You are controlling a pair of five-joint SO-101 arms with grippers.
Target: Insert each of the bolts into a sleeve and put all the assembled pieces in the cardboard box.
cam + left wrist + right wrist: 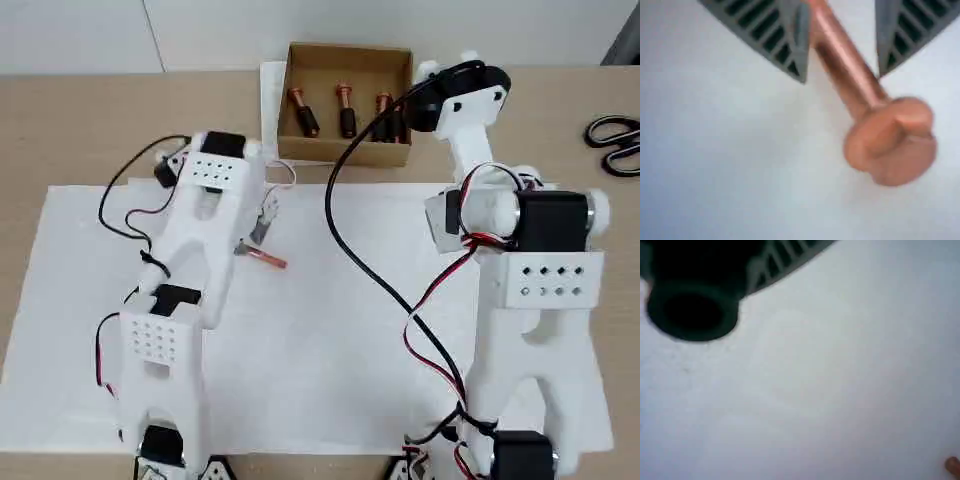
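Observation:
A copper bolt [880,135] lies on the white paper [320,340], also visible from above as the bolt [268,258]. My left gripper [840,74] straddles its shaft, open: the shaft touches one finger [780,45] and a gap shows to the other. From above the left gripper [256,232] is at the bolt's head end. My right gripper [740,265] is shut on a black sleeve [690,312], held above the paper with its open end showing. The cardboard box [350,47] at the back holds four assembled pieces [345,110].
Scissors [612,140] lie at the table's right edge. A black cable [345,225] runs across the paper between the arms. The right arm [535,260] stands over the paper's right side. A copper tip [952,465] shows at one corner of the right wrist view.

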